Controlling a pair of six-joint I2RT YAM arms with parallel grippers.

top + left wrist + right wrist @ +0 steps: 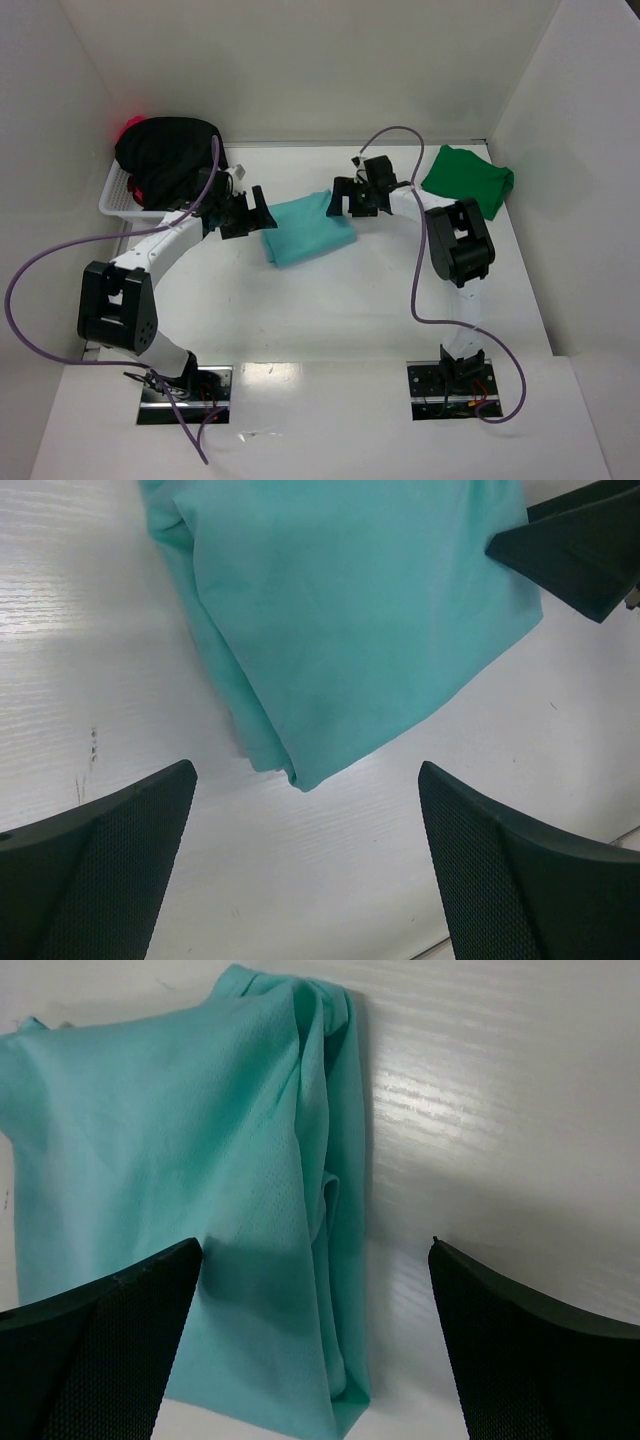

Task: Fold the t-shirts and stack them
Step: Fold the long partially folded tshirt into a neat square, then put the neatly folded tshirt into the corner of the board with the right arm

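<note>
A folded light teal t-shirt (308,230) lies on the white table between my two grippers. My left gripper (262,215) hovers at its left edge, open, nothing between its fingers; in the left wrist view the teal t-shirt (350,620) has its corner just ahead of the left gripper (305,780). My right gripper (335,200) is open over its right end; in the right wrist view the teal t-shirt (180,1160) lies beneath the right gripper (315,1250), ungripped. A folded dark green t-shirt (467,180) rests at the back right. A black t-shirt (168,155) and a red-pink one (130,127) sit heaped at the back left.
A white wire basket (115,200) at the back left holds the black and red-pink heap. White walls enclose the table on the left, back and right. One finger (575,550) of the right gripper shows at the top right of the left wrist view.
</note>
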